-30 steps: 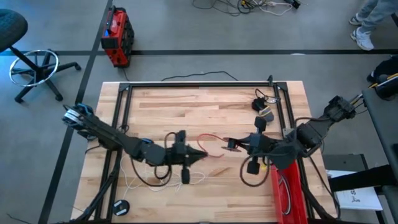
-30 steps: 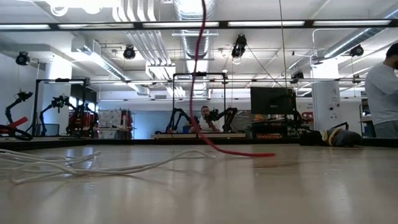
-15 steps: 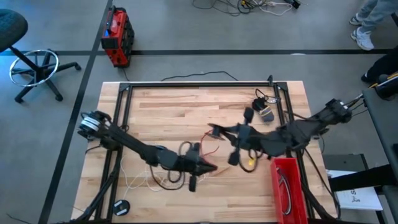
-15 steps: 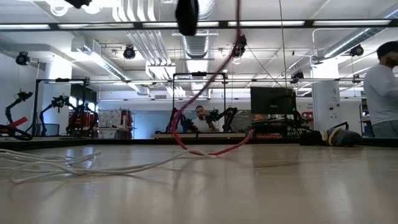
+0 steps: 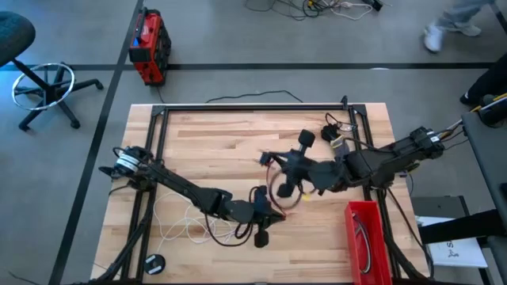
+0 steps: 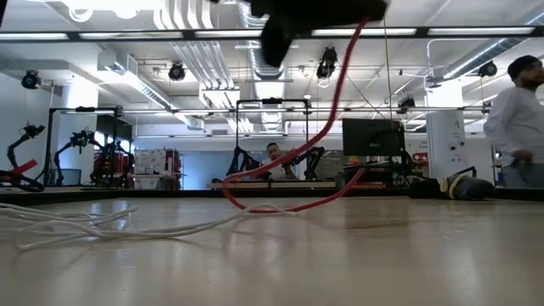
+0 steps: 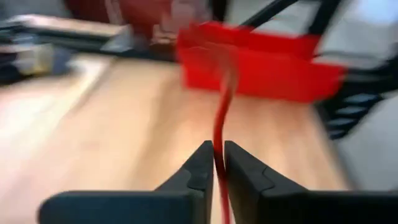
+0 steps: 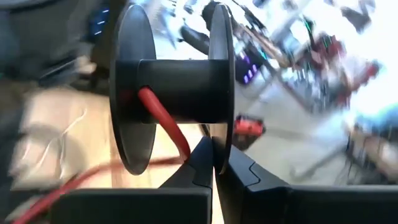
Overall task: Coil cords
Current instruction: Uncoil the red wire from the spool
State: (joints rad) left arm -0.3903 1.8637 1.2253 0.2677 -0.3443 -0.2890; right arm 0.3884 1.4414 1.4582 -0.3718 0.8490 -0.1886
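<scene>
A red cord (image 5: 280, 188) runs between my two grippers above the middle of the table. In the low view it hangs in a slack curve (image 6: 327, 127) whose lowest loop (image 6: 272, 206) touches the wood. One end is fixed on the hub of a black spool (image 8: 177, 81). My right gripper (image 5: 268, 160) is shut on that spool. My left gripper (image 5: 279, 214), nearer the front edge, is shut on the red cord. A white cord (image 5: 176, 229) lies loose on the table at the front left (image 6: 93, 223). My left gripper pinches the red cord (image 7: 217, 140) between its two fingertips (image 7: 203, 158), a single strand. The cord runs on away from the fingers, clear of the table there. My right gripper pinches the rim of one spool flange (image 8: 220, 127) between its two fingers. The spool is lifted clear of the table, and the red cord leaves its hub (image 8: 148, 98) and hangs down slack.
A red bin (image 5: 366, 237) stands at the front right, also seen in the left wrist view (image 7: 261, 62). Small dark items with a cable (image 5: 334, 136) lie at the far right. A black frame (image 5: 253, 107) runs along the table's edges. A person (image 6: 518, 127) is beyond the table.
My left gripper has moved toward the near edge and rightward, keeping hold of the red cord. My right gripper has moved toward the table's left and far side, carrying the spool. The red cord's end that lay flat on the table is now drawn up into a hanging loop.
</scene>
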